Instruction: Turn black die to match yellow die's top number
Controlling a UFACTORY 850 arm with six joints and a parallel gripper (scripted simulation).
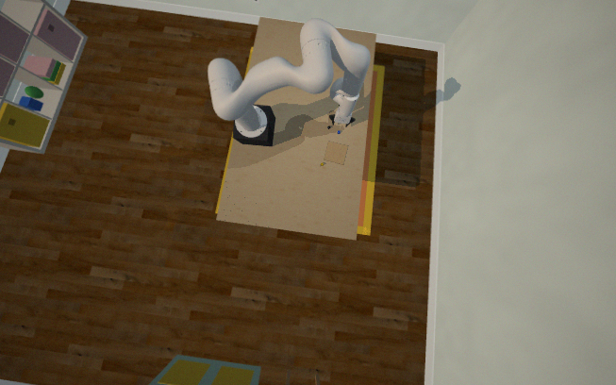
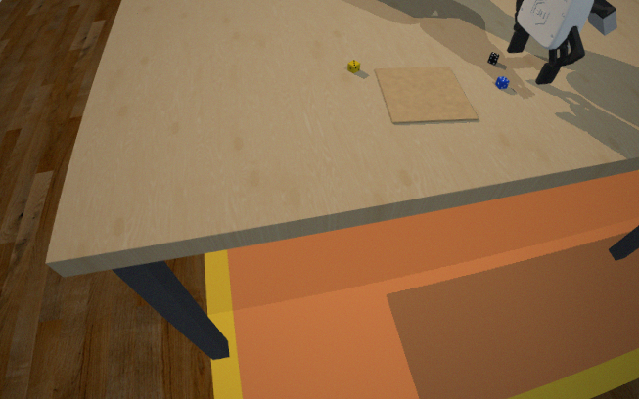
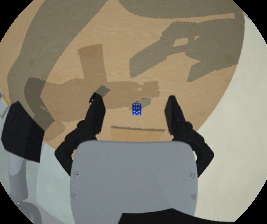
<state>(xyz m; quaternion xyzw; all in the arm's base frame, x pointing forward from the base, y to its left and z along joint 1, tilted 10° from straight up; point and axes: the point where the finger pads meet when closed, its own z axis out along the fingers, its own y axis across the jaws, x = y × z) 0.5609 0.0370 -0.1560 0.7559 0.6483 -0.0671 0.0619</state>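
Observation:
The black die [image 2: 493, 58] lies on the bare table, to the right of the tan mat [image 2: 425, 94] and off it. The yellow die [image 2: 353, 66] lies just left of the mat's far corner. A blue die [image 2: 501, 82] lies near the black one. My gripper [image 2: 532, 59] is open and empty, hovering low just right of the black die and above the blue die. In the wrist view the blue die [image 3: 137, 108] shows between my open fingers, on the table below them; the black die shows there only in part, at the tip of the left finger. The pips are too small to read.
The table's right edge runs close behind the gripper. The arm's base [image 1: 254, 127] stands on the table's left side. An orange and yellow floor area [image 2: 410, 297] lies below the table.

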